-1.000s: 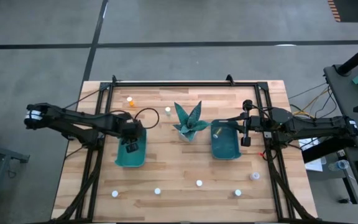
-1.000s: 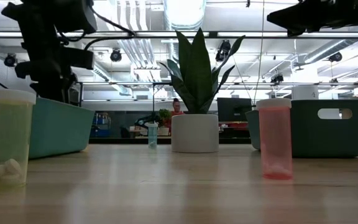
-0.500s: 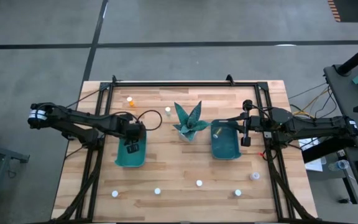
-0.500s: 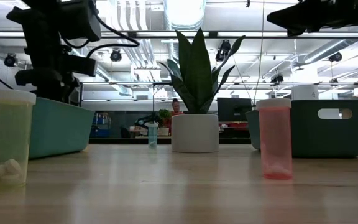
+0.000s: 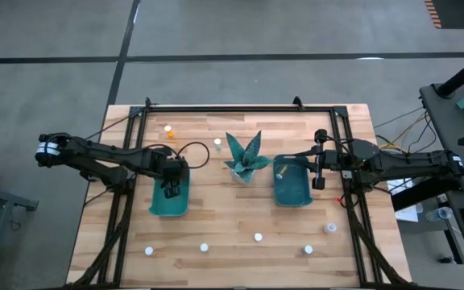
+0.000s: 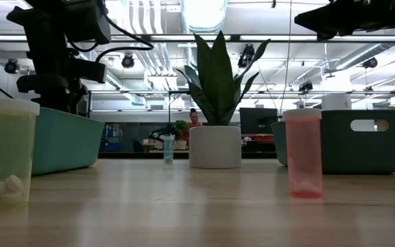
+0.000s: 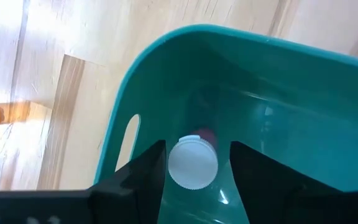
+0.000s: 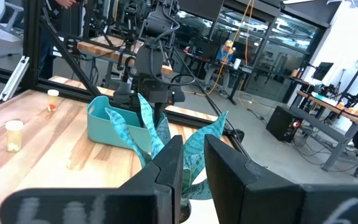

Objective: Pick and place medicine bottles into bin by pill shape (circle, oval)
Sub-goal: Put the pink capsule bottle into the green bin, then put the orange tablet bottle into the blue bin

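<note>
My left gripper [image 7: 194, 163] is open, pointing down into the left teal bin [image 5: 170, 197]. A white-capped bottle [image 7: 192, 163] stands cap up inside the bin, between its fingers. My right gripper [image 5: 319, 173] is shut and empty, high over the far end of the right teal bin [image 5: 292, 187], which holds one yellowish bottle [image 5: 281, 170]. Several white-capped bottles stand on the table: two at the far side [image 5: 168, 127] [image 5: 217, 144] and several along the near edge [image 5: 204, 247] [image 5: 258, 237] [image 5: 329, 228]. My left gripper stands with one finger [image 7: 157, 168] right at the edge of the bottle's white cap [image 7: 174, 165]; I cannot tell whether it touches. A gap shows between the cap and the other finger [image 7: 241, 168].
A teal spiky plant [image 5: 246, 159] in a white pot [image 6: 214, 146] stands between the two bins. In the low view a yellowish bottle [image 6: 5, 154] and a pink bottle [image 6: 303, 152] stand close to the camera. A dark frame runs round the table [image 5: 240, 107].
My left gripper has come down a little over the left bin. My right arm has kept still.
</note>
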